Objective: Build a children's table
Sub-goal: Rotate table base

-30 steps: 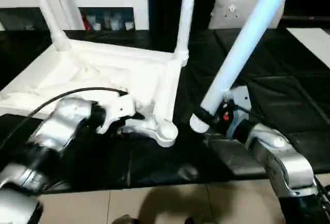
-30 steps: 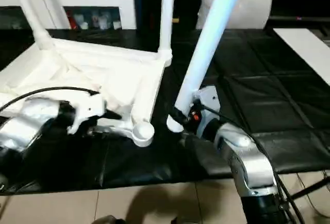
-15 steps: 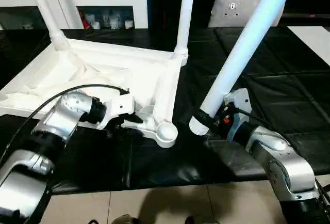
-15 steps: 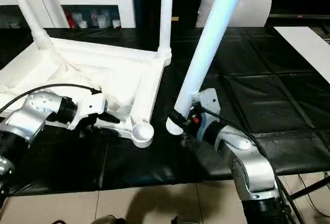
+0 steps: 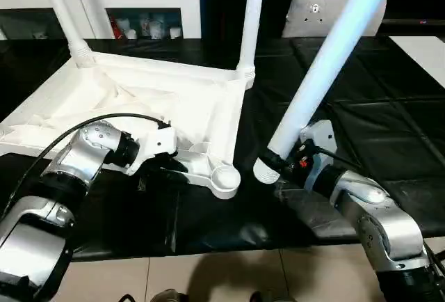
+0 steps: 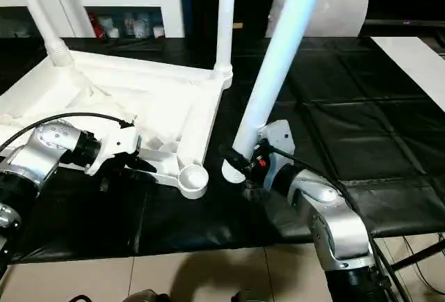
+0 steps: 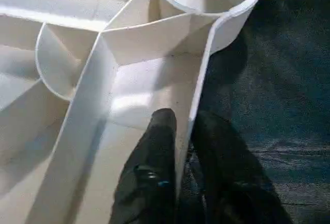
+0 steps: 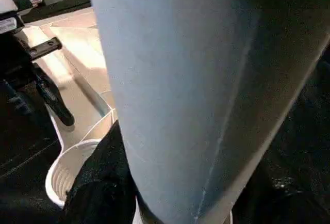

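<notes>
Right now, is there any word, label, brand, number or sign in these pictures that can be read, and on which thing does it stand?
No text can be read.
Small dark mark on the white cushion: too blurred to read.
Containers on the shelf: labels too small to read.

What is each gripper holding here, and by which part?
The right gripper holds a loose table leg near its lower end. The left gripper pinches the tabletop's rim wall beside the empty corner socket.

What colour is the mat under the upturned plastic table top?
Black, a glossy padded mat beneath the white ribbed table top. Best seen in the left eye view.
</notes>
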